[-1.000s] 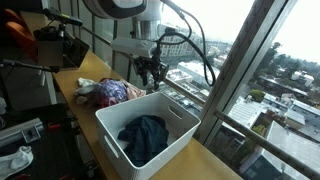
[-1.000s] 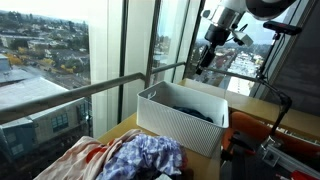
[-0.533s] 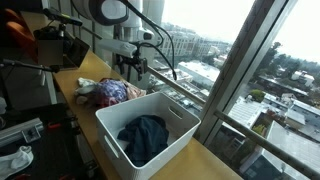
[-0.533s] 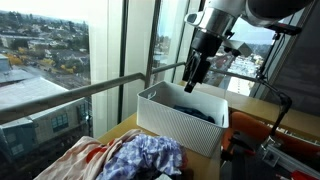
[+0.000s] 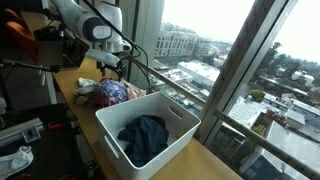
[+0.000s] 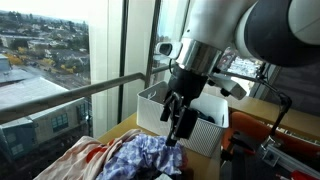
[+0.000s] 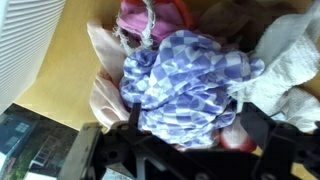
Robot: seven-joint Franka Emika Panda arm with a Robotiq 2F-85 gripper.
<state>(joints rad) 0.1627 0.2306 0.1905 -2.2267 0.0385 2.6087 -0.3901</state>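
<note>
Fingers (image 7: 88, 150) stand spread wide with nothing between them. One dark finger sits at the lower left of the wrist view and its partner at the lower right. Both hang just above a heap of clothes, and whether they touch it cannot be told.

Reading that view from left to right:
- A white ribbed wall (image 7: 22, 30) fills the upper left corner.
- Next comes a bare strip of the tan tabletop (image 7: 60, 85).
- A pale peach cloth (image 7: 103, 95) lies at the heap's left edge.
- Beside it, in the middle and straight under the gap between the fingers, lies the blue-and-white checked cloth (image 7: 190, 85), crumpled on top of the heap.
- A pink cloth (image 7: 160, 15) shows above the checked cloth at the top of the frame.
- At the far right a white cloth (image 7: 292, 62) touches the checked one.

In an exterior view the heap sits on the tabletop at the lower left. A red-striped cloth (image 6: 85, 155) is leftmost, with the checked cloth to its right. The arm reaches down over that cloth, and a white basket (image 6: 212, 132) stands just beside the heap on the right.

In an exterior view from another side, the heap lies left of the basket. The basket holds a dark blue garment (image 5: 143, 135), bunched on its floor and well apart from the fingers.
</note>
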